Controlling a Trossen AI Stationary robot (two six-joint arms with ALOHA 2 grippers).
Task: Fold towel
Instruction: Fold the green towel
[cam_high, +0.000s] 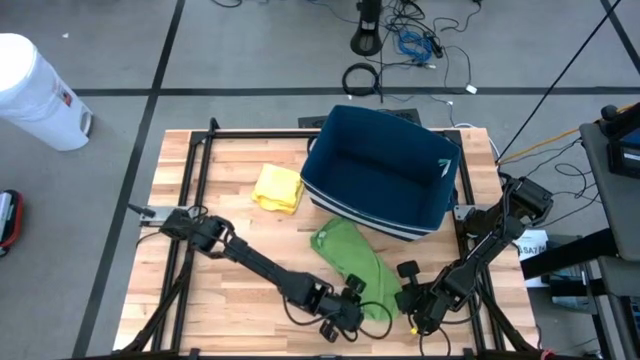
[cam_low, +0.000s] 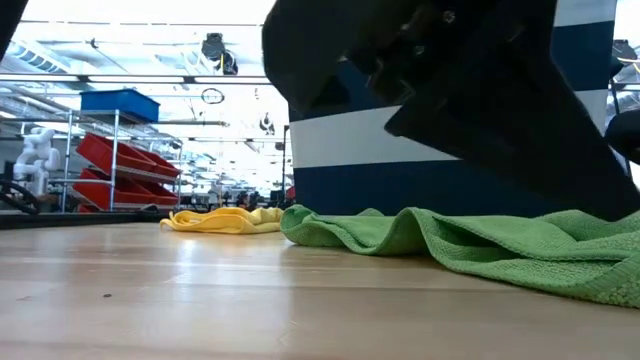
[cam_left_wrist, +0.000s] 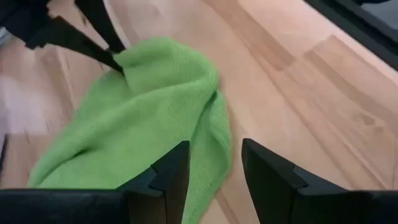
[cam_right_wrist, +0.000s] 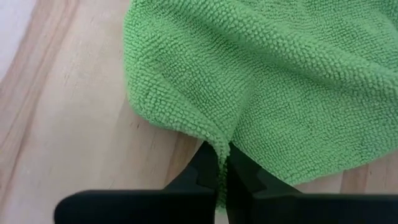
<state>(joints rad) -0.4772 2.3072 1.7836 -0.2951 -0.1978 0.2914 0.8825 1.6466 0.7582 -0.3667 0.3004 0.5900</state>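
The green towel (cam_high: 348, 258) lies crumpled on the wooden table (cam_high: 230, 300), in front of the blue bin (cam_high: 385, 170). My right gripper (cam_right_wrist: 222, 163) is shut on the towel's near right end; the left wrist view shows it (cam_left_wrist: 115, 60) at the towel's far side. My left gripper (cam_left_wrist: 214, 171) stands open over the towel's near left part (cam_left_wrist: 205, 137). One fold runs down between its fingers, and I cannot tell whether they touch it. In the low view, the towel (cam_low: 480, 245) rests in soft folds on the tabletop. My right gripper pinches the towel's edge (cam_right_wrist: 219, 144) between its two fingers, at a spot where the edge puckers into a small fold. The fingers come from above, slanting down. The cloth rises to a small peak (cam_left_wrist: 127, 67) at the fingertips; the rest lies slack on the table.
A yellow cloth (cam_high: 278, 187) lies bunched to the left of the blue bin. A black frame (cam_high: 190, 200) runs along the table's sides. Bare wood shows to the left of the towel and along the near edge.
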